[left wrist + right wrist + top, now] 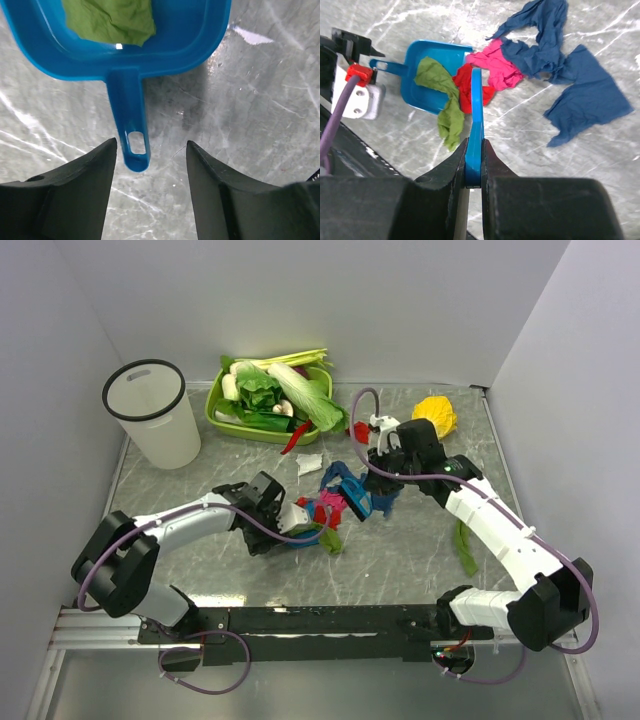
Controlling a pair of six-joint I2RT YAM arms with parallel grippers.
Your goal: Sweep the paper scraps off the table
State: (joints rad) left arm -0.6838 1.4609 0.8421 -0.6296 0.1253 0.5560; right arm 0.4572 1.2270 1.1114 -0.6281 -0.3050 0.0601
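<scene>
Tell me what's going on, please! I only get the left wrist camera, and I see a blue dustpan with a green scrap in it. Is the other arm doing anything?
Observer: Yes. The right gripper is shut on a thin blue tool, whose far end is at the mouth of the dustpan.
Operator: Is there more paper by the mouth?
Observer: A red scrap and a pink scrap lie right beside the tool there.
Operator: Anything further away?
Observer: Beyond them, dark blue scraps lie on the table, and a white scrap sits near the green tray.
</scene>
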